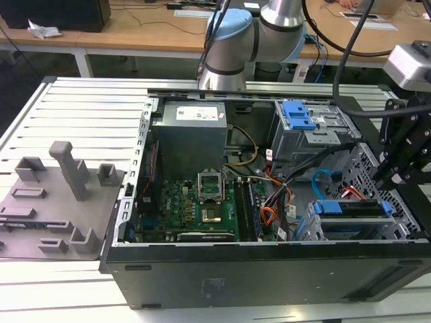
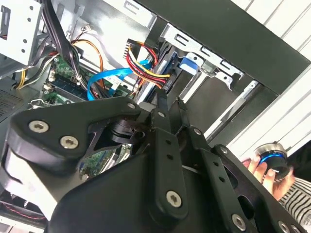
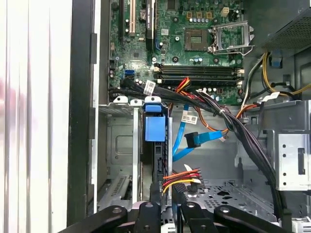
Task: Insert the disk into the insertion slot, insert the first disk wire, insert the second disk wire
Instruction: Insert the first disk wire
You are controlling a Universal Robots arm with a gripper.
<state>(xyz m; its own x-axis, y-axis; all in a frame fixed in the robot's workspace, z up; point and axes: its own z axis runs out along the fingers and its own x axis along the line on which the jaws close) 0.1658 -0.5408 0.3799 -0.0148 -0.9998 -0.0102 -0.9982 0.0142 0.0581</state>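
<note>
Black gripper (image 1: 394, 176) hangs over the open computer case (image 1: 269, 269) on the exterior view's right, under a steeply bent arm (image 1: 249, 40). It grips nothing. The red-and-yellow power wires (image 3: 182, 175) lie just at its tip in the first wrist view. Just beyond, the disk (image 3: 155, 128) sits in the insertion slot (image 3: 119, 145), hemmed by the case wall. On its other side, the blue data cable (image 3: 187, 141) crosses open floor.

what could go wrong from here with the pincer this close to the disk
1. The red, yellow and black wire bundle and the blue cable hang loose right beside the disk; the pincer could snag or drag them.
2. A person's hand is near the case in the second wrist view; a wide swing might reach it.
</note>
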